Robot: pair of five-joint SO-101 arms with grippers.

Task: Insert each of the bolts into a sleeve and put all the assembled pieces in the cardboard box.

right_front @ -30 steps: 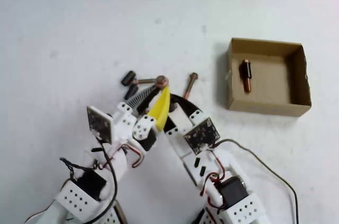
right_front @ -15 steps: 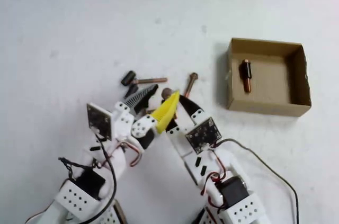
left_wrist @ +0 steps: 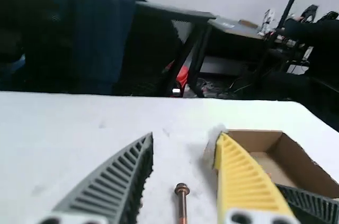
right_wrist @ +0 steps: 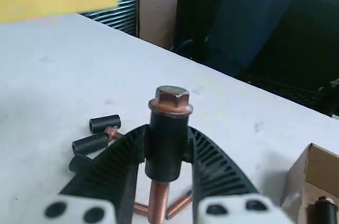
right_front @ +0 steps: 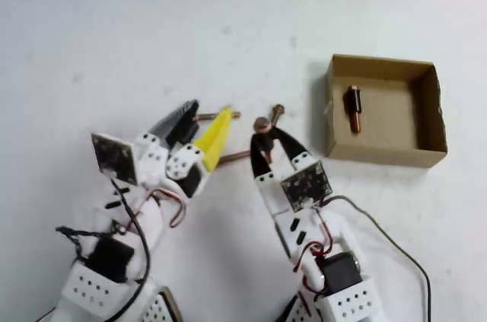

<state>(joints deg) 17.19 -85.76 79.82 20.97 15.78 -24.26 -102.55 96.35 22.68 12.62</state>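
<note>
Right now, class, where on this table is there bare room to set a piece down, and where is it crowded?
Free: the table along its far edge, and the cardboard box floor beside its assembled piece. Crowded: between the left hand and right hand holding a sleeved bolt, where loose bolts lie.

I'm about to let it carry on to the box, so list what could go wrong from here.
1. The right hand clamps only the sleeve, so the bolt could slide out if tilted on the way.
2. Its shank hangs below the sleeve and may catch the cardboard box wall.
3. The open left hand sits close over a loose bolt, which a swing could knock away.
</note>
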